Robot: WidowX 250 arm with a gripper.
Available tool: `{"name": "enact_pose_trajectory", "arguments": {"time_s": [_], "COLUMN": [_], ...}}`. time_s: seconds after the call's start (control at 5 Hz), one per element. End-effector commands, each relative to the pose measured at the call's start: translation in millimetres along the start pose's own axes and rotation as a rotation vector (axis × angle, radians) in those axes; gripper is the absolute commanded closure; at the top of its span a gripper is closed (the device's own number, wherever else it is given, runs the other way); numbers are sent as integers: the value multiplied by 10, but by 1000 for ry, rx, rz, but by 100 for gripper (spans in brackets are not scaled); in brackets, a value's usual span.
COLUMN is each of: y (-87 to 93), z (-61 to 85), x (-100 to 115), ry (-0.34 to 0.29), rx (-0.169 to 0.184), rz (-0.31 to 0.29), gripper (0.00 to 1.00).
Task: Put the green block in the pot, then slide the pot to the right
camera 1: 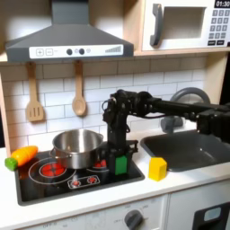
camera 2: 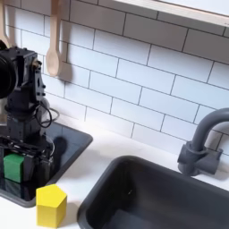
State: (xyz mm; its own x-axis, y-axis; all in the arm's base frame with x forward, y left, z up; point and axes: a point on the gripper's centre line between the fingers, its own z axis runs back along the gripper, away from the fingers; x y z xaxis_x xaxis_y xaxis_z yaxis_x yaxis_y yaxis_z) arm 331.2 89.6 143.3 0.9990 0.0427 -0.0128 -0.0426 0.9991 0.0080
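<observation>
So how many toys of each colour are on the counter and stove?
Green: 1, the green block between the gripper's fingers
Yellow: 1, the yellow block
Orange: 1, the toy carrot with a green end
Silver: 1, the pot
Total: 4
</observation>
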Motion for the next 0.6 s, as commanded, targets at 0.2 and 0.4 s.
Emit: {"name": "enact_pose_trajectory", "arguments": {"time_s": [0.2, 0.4], "y": [93, 98], "z": [536, 664], "x": [121, 214], "ry": [-118, -165], "rx": [-5, -5], "rz": [6, 8], "gripper": [100, 100]}}
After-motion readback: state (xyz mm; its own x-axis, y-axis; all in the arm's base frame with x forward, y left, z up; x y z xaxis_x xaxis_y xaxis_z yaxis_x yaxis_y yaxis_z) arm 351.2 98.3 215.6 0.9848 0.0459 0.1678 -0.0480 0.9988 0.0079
